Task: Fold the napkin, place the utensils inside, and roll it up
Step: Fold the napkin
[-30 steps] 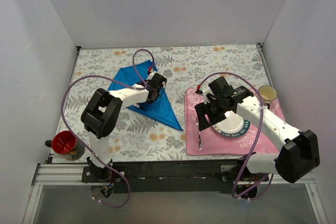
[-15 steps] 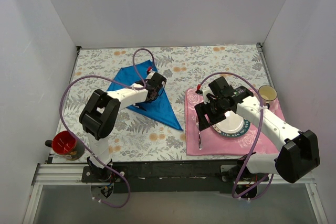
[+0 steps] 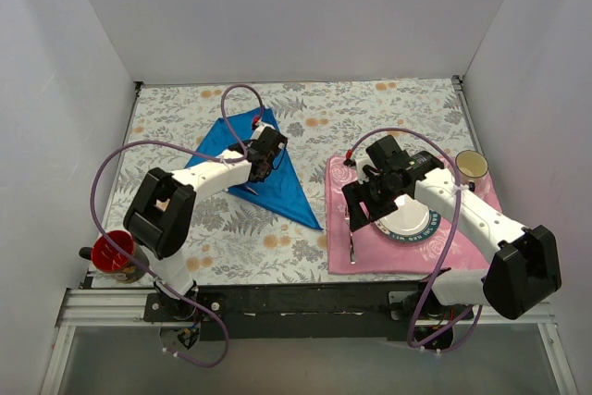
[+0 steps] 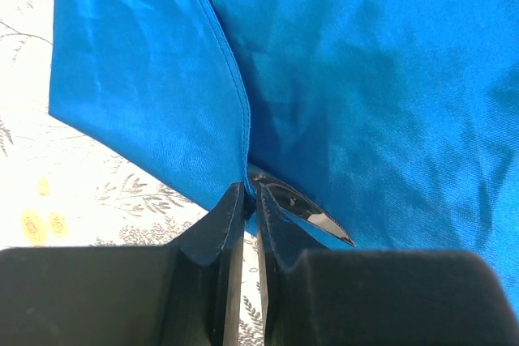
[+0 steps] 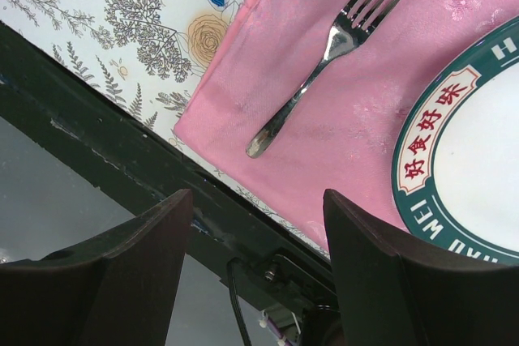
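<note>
The blue napkin lies folded into a triangle on the floral tablecloth, left of centre. My left gripper is over its upper part, shut on a hemmed edge of the napkin, which is pinched between the fingertips of the left gripper. A narrow, shiny, pointed metal strip pokes out from under the cloth beside the right finger; it looks like the knife. A silver fork lies on the pink placemat. My right gripper hovers open over the mat's near left edge, holding nothing.
A white plate with a green rim sits on the pink placemat, and a cream cup stands at the mat's far right. A red cup stands at the table's near left corner. A black rail runs along the near edge.
The left gripper has shut on the napkin's edge and moved a little to the left, its elbow swinging left. The right arm has not moved.
</note>
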Robot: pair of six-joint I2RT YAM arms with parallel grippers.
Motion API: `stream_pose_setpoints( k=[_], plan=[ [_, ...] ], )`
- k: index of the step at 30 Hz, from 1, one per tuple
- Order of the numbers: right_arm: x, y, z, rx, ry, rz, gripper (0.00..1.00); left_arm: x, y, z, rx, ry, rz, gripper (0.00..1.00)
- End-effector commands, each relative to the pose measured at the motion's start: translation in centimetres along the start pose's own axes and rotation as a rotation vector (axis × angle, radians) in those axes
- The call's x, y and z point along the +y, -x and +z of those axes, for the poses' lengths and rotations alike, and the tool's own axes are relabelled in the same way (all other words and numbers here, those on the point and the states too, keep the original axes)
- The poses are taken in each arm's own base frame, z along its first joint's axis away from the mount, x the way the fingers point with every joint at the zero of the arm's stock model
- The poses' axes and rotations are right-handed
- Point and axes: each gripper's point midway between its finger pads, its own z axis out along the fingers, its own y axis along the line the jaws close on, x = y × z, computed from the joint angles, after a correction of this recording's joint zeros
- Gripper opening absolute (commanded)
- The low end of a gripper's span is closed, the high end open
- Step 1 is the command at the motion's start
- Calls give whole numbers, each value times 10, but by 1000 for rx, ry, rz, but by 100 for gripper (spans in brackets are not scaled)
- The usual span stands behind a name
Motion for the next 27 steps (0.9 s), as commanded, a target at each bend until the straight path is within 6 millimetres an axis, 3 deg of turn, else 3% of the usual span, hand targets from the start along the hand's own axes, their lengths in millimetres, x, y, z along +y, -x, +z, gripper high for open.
stream_pose_setpoints(
  k=[1, 4, 6, 7, 9, 10, 11, 12, 15, 16, 18, 21, 24, 27],
  plan=[
    [3, 5, -4, -26, 10, -4, 73, 0, -9, 3, 22, -2, -17, 6],
    [3, 5, -3, -27, 13, -3, 73, -7, -2, -7, 9, -65, -50, 28],
    [3, 4, -4, -19, 8, 6, 73, -6, 8, -25, -13, -119, -103, 43],
    [3, 6, -6, -25, 5, 7, 73, -4, 12, -34, -26, -138, -132, 56],
    [3, 8, -9, -34, 1, 10, 73, -14, 18, -53, -47, -243, -193, 61],
    [2, 9, -10, -39, -9, 9, 73, -15, 32, -76, -112, -313, -227, 66],
    [2, 10, -12, -48, -16, 15, 73, -24, 35, -87, -133, -373, -233, 65],
    [2, 12, -13, -56, -22, 20, 73, -45, 41, -104, -160, -503, -235, 63],
    [-11, 21, -28, -113, -116, 83, 73, -104, 23, -139, -173, -721, -114, 55],
    [-24, 25, -35, -142, -189, 105, 73, -129, 5, -146, -135, -787, -48, 52],
    [-36, 34, -55, -218, -237, 172, 73, -149, -6, -154, -118, -844, -6, 45],
    [-51, 37, -79, -296, -292, 247, 73, -186, -26, -172, -123, -913, 66, 43],
    [-52, 37, -93, -348, -291, 260, 73, -213, -43, -175, -103, -919, 115, 52],
    [-46, 33, -99, -366, -274, 251, 73, -225, -51, -162, -109, -833, 140, 51]
  ],
)
